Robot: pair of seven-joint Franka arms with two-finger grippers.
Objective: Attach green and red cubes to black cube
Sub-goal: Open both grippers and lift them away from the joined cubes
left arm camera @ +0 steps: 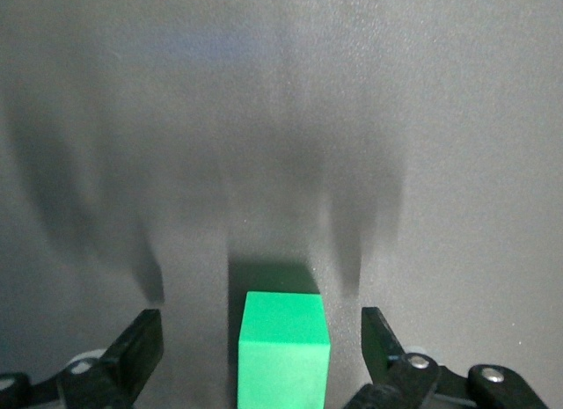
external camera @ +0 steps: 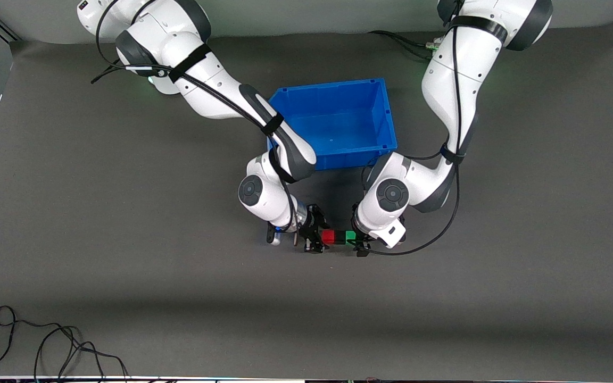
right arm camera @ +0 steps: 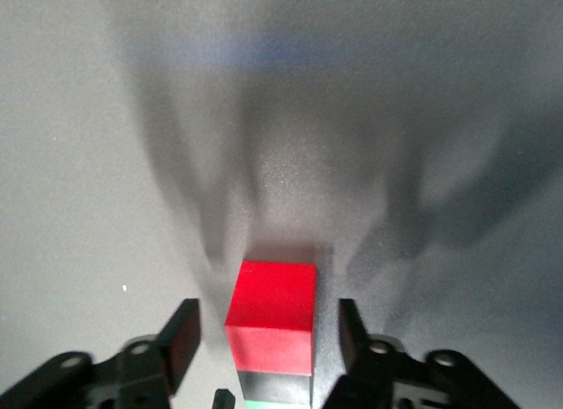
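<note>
The red cube (external camera: 329, 236), the black cube (external camera: 340, 238) and the green cube (external camera: 350, 236) sit joined in one short row on the grey mat, the black one in the middle. My right gripper (external camera: 314, 242) is open at the red end. In the right wrist view its fingers (right arm camera: 185, 330) stand either side of the red cube (right arm camera: 271, 317) with gaps, and the black cube (right arm camera: 277, 387) shows just past the red one. My left gripper (external camera: 361, 246) is open at the green end. Its fingers (left arm camera: 145, 334) flank the green cube (left arm camera: 281, 347) without touching.
A blue bin (external camera: 386, 114) stands farther from the front camera than the cubes, between the two arms. Loose black cables (external camera: 46, 346) lie at the mat's front edge toward the right arm's end.
</note>
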